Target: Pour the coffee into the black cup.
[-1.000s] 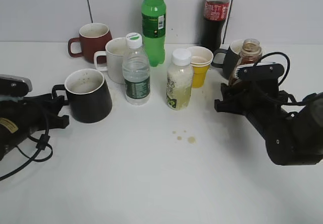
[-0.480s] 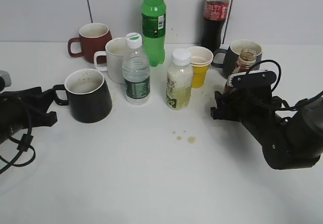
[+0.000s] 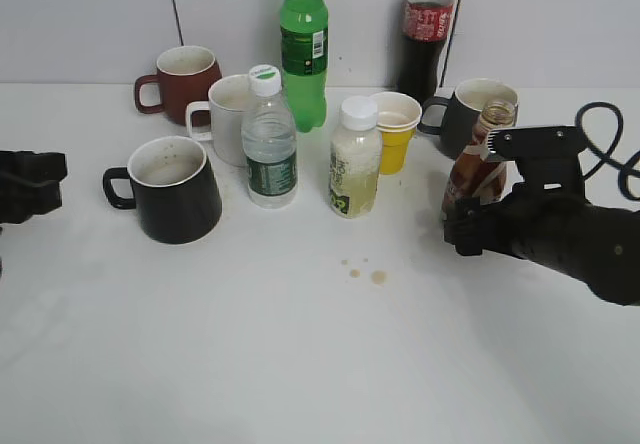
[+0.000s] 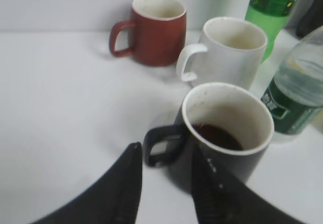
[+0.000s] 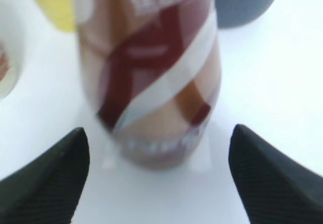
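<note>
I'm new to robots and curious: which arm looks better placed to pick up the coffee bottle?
The right one, I'd guess. Its hand is open with the coffee bottle standing between its fingers. The left hand is open beside the black cup, far across the table.

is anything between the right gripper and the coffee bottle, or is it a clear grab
Nothing visible stands between them. In the right wrist view the coffee bottle stands upright on the table straight ahead of the right gripper, whose open fingers flank it without touching. The yellow cup and grey mug sit behind it.
</note>
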Robot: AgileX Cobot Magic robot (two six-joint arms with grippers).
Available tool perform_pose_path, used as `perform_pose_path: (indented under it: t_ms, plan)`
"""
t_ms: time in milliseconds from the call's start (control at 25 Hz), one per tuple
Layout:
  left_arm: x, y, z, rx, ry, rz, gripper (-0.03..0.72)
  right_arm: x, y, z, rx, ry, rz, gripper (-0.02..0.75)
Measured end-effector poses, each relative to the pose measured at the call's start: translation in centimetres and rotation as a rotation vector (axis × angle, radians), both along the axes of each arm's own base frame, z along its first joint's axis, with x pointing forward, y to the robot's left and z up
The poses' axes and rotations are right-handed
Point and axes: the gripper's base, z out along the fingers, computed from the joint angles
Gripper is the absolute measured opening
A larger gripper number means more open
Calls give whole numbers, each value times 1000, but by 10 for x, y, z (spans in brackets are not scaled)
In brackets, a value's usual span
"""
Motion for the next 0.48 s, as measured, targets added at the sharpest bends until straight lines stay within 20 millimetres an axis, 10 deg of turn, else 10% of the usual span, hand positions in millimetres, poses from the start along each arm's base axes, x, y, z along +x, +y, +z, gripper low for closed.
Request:
perform_pose_path:
  t_ms: [480]
  plan:
    - [-91, 28, 105, 28, 200, 111, 261, -60, 1, 88, 104, 256, 209, 616]
